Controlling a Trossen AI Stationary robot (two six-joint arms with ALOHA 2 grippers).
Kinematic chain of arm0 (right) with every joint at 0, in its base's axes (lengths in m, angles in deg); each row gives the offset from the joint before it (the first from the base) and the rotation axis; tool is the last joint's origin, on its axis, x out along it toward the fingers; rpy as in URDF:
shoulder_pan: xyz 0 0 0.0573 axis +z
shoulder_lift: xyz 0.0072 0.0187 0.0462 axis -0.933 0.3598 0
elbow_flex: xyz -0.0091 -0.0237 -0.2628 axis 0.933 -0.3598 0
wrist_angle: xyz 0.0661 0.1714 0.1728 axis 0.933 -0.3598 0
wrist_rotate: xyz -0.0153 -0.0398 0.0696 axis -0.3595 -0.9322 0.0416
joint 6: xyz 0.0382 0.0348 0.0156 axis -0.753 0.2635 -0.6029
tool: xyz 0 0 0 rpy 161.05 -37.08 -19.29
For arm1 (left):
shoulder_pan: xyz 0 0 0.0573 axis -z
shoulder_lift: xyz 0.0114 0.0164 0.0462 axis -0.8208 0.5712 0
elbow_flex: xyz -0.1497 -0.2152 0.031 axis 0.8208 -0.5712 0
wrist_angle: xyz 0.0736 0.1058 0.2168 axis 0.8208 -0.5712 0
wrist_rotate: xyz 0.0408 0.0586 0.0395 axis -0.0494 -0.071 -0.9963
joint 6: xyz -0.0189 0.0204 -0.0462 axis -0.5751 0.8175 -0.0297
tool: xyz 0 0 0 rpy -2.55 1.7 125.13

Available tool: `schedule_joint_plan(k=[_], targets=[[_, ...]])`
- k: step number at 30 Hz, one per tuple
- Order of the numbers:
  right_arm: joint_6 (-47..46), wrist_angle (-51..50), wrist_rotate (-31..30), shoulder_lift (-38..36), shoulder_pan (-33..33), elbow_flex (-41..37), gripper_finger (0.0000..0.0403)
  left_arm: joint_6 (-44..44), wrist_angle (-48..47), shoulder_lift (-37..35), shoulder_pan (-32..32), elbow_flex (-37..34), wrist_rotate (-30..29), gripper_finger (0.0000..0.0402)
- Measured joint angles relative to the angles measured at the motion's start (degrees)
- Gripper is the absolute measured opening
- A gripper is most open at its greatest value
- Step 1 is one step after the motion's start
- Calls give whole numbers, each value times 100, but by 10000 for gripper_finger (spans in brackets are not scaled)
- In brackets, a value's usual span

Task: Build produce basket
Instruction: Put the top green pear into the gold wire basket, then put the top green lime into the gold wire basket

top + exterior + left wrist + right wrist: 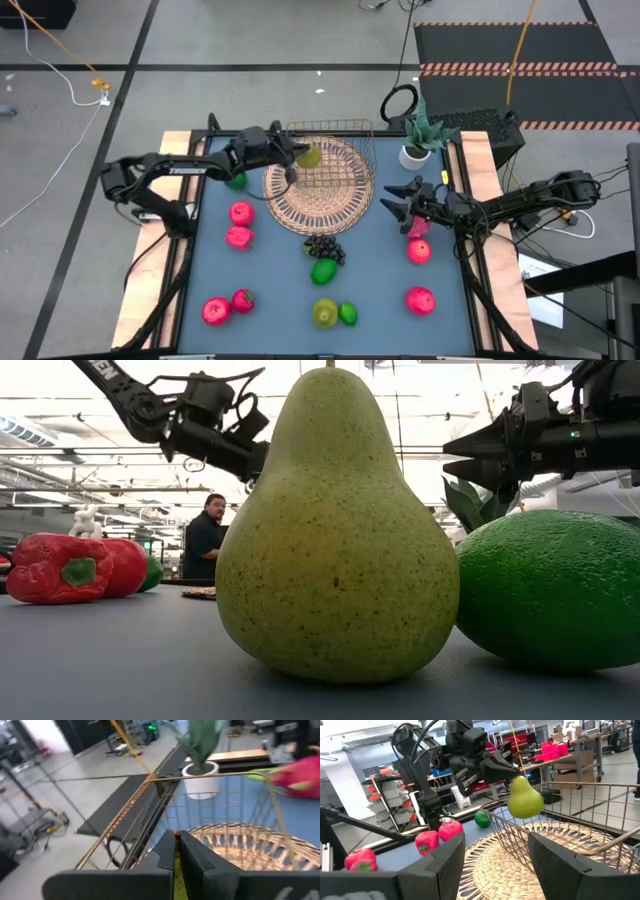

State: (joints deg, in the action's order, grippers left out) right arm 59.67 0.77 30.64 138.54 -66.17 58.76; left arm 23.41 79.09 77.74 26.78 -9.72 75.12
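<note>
The round tan wicker basket (320, 180) with its thin wire frame stands at the table's far middle. My left gripper (297, 157) reaches over the basket's left side and is shut on a yellow-green pear (525, 797). The pear hangs above the wicker bottom (520, 865). My right gripper (386, 200) hovers open just right of the basket and touches nothing; in its own view its fingers (445, 865) stand wide apart. A pink dragon fruit (418, 228) lies beside the right arm. In the low view a near pear (335, 530) hides the basket. My left gripper pinches the pear by its narrow top end (519, 779), between the two fingertips (506, 769). The fingers come roughly level from the table's left. The pear hangs upright below them, lifted clear over the basket. In the left wrist view only a yellow-green strip (176, 870) shows between the fingers.
Loose produce lies on the blue mat: red fruits (240, 225) at left, a small green one (237, 180), a dark grape bunch (322, 247), a green fruit (323, 270), a pear and lime (335, 313), red ones (420, 275) at right. A white pot with a plant (416, 150) stands at the far right.
</note>
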Motion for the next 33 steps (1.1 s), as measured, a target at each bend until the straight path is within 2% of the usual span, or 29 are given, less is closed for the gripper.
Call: schedule_joint_plan(k=[4, 11, 13, 21, 25, 28, 33], targets=[[1, 1, -2, 0, 0, 0, 210, -166, 20, 293, -78, 0, -263, 29], [-101, 97, 0, 0, 0, 0, 210, -571, 530, 804, -127, 0, -286, 25], [-103, 94, 0, 2, 0, 0, 210, -813, 425, 861, -139, 67, -281, 33], [-141, 119, 1, 2, 0, 0, 210, -603, -521, 856, -246, 572, -401, 153], [-253, 104, 4, 2, 0, 0, 210, -223, -2054, 336, -220, 864, -927, 201], [-207, 49, 0, 0, 0, 0, 210, -196, -2870, -216, -162, 912, -1297, 221], [17, 29, -3, 2, 0, 0, 210, -385, -3119, -1061, -189, 533, -1496, 224]])
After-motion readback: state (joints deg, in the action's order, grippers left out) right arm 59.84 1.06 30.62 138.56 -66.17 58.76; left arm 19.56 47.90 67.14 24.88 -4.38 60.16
